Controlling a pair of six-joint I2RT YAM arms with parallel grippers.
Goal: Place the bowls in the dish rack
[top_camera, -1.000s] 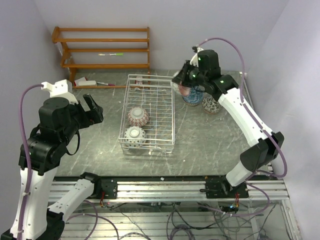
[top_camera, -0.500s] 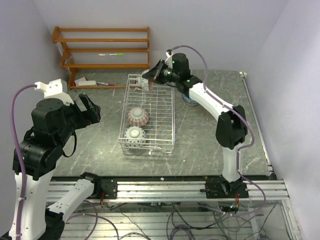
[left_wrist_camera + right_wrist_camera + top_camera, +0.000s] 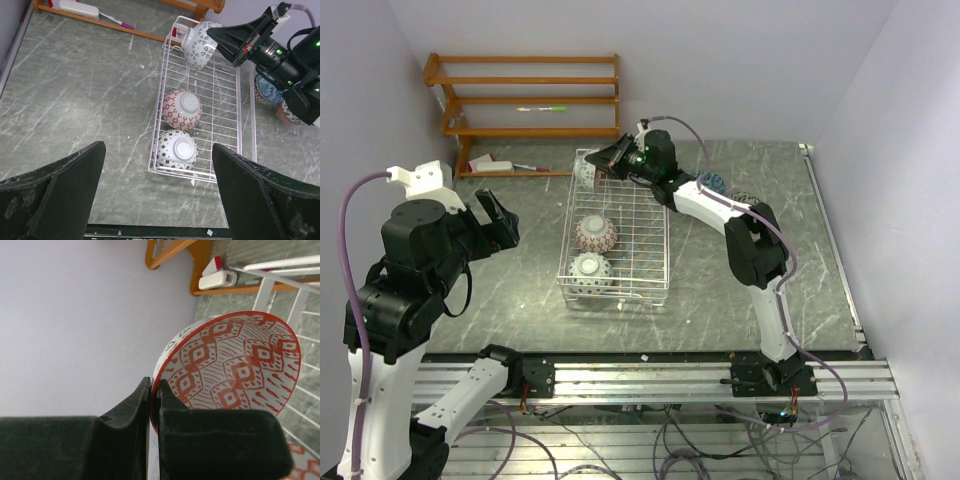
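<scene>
right gripper (image 3: 618, 157) clenched on rim of red bowl (image 3: 588, 170), held tipped on its side over far-left corner of dish rack (image 3: 666, 240), foot pointing away from gripper. free rack space lies just nearward, before pink bowl (image 3: 597, 232) & grey bowl (image 3: 588, 268), both upside down. right arm stretched fwd & across. left gripper (image 3: 500, 222) spread open, well apart.

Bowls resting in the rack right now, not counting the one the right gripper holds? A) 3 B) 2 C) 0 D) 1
B: the red-patterned bowl and black-patterned bowl sit upside down in the dish rack; the held bowl is pinched by the right gripper.
</scene>
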